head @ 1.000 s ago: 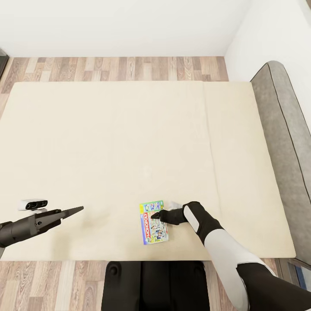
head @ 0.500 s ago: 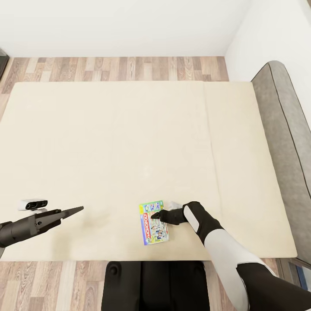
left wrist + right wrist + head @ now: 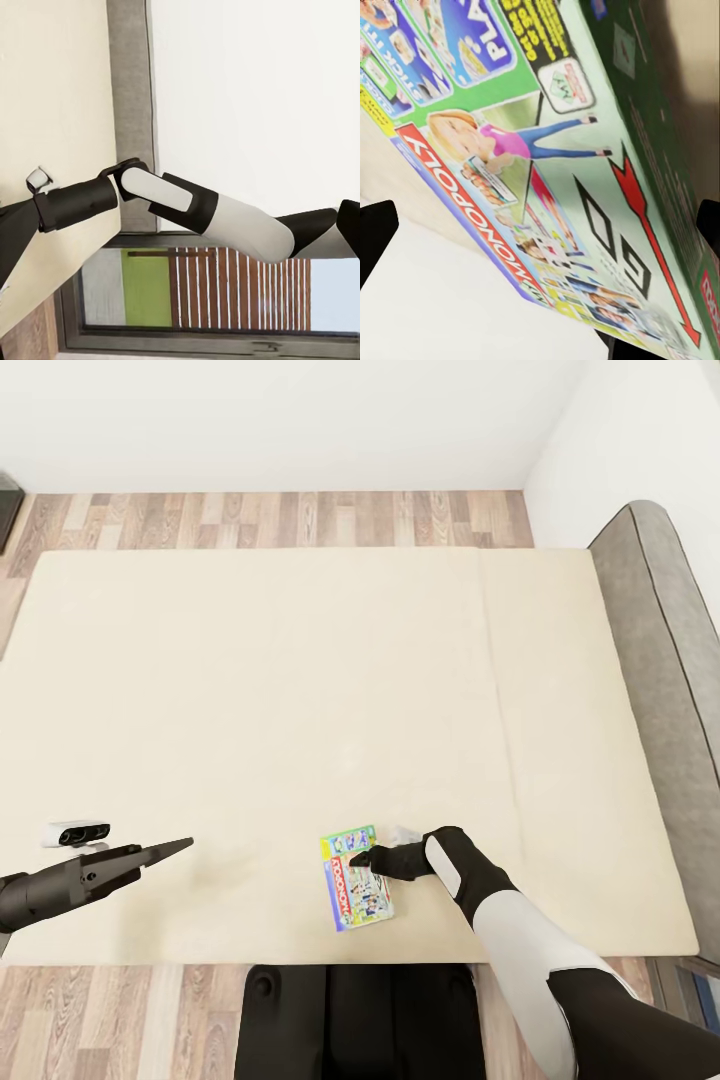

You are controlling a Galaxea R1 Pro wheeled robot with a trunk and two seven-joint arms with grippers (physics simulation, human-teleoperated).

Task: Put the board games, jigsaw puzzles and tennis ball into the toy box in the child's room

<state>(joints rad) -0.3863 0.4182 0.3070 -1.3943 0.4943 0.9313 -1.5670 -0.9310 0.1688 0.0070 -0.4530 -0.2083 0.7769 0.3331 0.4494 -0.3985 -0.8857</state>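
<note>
Green board game [image 3: 356, 878] on bed [image 3: 250, 690], touching right claw [image 3: 362, 858]

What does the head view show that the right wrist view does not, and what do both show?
Head view: the whole bed, the wood floor, the grey headboard, the left end effector, and the right end effector at the game's edge. Right wrist view: the lid's print up close, a red Monopoly strip and a red arrow. Both: the board game lying on the beige mattress.
</note>
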